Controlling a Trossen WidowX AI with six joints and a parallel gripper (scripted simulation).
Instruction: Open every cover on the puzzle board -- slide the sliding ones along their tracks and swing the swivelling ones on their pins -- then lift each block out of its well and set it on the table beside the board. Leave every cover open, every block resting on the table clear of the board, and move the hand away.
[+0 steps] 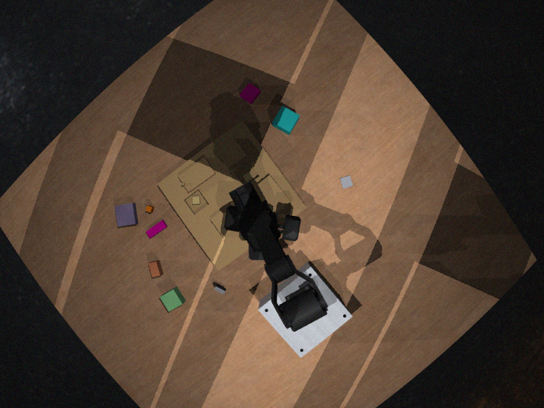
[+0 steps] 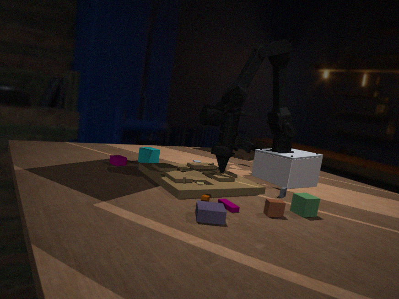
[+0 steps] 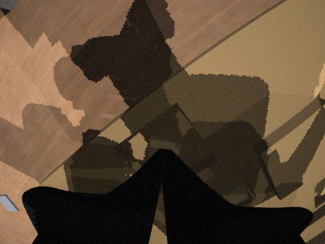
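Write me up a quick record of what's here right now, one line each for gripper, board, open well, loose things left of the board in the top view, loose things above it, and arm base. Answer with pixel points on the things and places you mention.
gripper: shut, nothing held, pointing down over the board (image 2: 222, 171) (image 3: 165, 151)
board: tan puzzle board (image 1: 219, 256) (image 2: 180, 193)
open well: tan block (image 1: 196, 200) (image 2: 200, 183) inside
left: purple block (image 1: 126, 214) (image 2: 211, 212), orange block (image 1: 149, 209) (image 2: 205, 197), magenta bar (image 1: 156, 229) (image 2: 229, 205)
above: cyan block (image 1: 286, 120) (image 2: 148, 155), dark magenta block (image 1: 250, 93) (image 2: 118, 160)
base: white box (image 1: 303, 340) (image 2: 273, 168)

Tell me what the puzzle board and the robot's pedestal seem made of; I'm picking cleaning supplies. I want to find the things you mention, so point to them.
Puzzle board (image 1: 221, 259) (image 2: 222, 192): possibly painted wood or plastic, matte; even tan, no visible grain.
Pedestal (image 1: 302, 340) (image 2: 272, 168): perhaps brushed metal; pale grey, faintly streaked top.
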